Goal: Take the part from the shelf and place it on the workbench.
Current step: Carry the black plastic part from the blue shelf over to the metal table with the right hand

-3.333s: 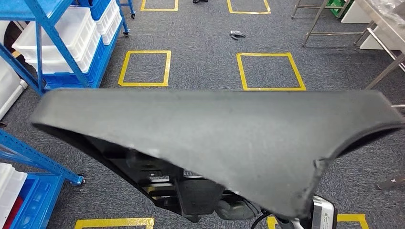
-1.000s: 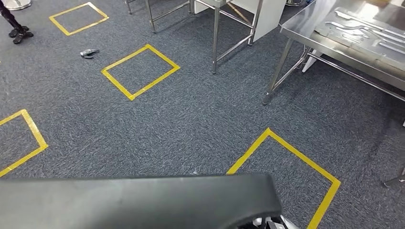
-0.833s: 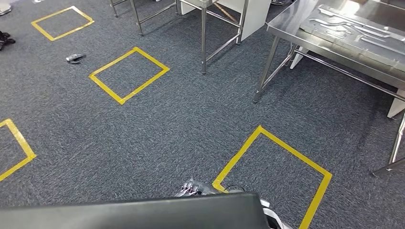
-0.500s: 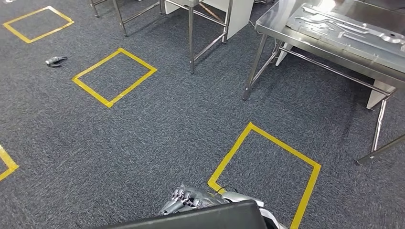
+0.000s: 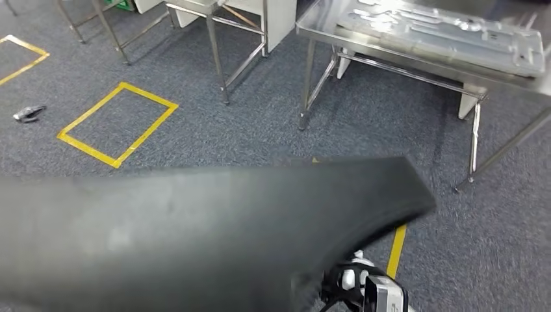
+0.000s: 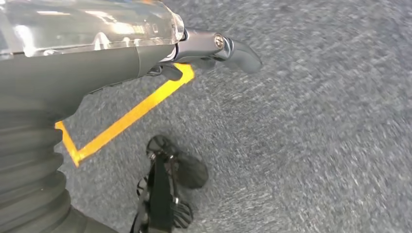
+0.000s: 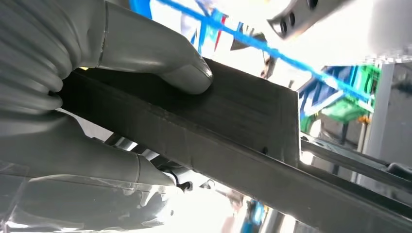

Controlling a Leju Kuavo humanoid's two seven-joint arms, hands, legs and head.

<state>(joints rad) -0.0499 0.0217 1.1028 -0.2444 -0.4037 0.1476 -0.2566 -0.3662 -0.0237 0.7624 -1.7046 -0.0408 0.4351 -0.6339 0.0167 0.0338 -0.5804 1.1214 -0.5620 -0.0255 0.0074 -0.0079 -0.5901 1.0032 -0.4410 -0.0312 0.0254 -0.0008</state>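
**Robot carries a dark panel toward a steel workbench**

At far left, a small dark object (image 5: 29,113) lies on the grey carpet (image 5: 260,123) beside a yellow taped square (image 5: 117,123). A wide, dark, flat part (image 5: 195,227) spreads across the near half of the head view, from the left edge to right of centre, and hides most of the floor just ahead. At far right stands the steel workbench (image 5: 416,49), well apart from the part, with metal pieces lying on its top.

In the right wrist view, the right hand (image 7: 97,77) clamps the part's edge, thumb pressed on one face and the other fingers wrapped beneath. In the left wrist view, the left hand (image 6: 194,48) hangs over the carpet with one finger showing; whether it is spread or curled cannot be told, and nothing shows in it.

Risks, as a judgement: the grip seems to sit at one edge of a broad panel, so the part could tilt or slip while walking. Its far end could strike the bench legs, or land on the pieces already there.
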